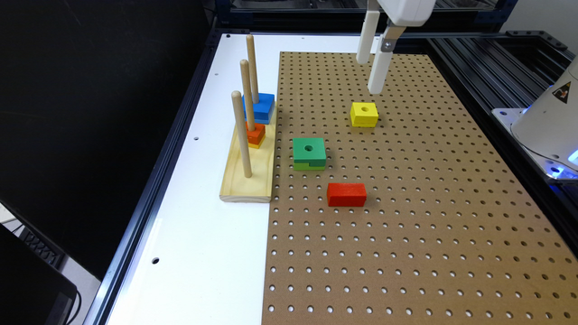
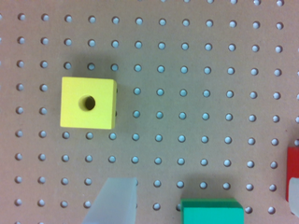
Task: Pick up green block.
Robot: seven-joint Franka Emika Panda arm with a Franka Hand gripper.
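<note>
Peg stand (image 1: pixel 247 180): wooden, on the exterior view's left, just beside the green block. Green block (image 1: pixel 309 154): lies flat on the pegboard (image 1: pixel 406 248), between stand and red block (image 1: pixel 346 194); free-standing; probably light, rigid wood, best pinched across opposite flat sides. Yellow block (image 1: pixel 364 113): beyond the green block. Gripper (image 1: pixel 369 74): hangs above the yellow block, fingers apart, empty.

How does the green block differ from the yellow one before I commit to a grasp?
The green block has a dark top over a lime layer; the yellow block is one colour. Green looks slightly bigger. Neither shows a side notch. Both are square with a round centre hole, flat on the pegboard.
</note>
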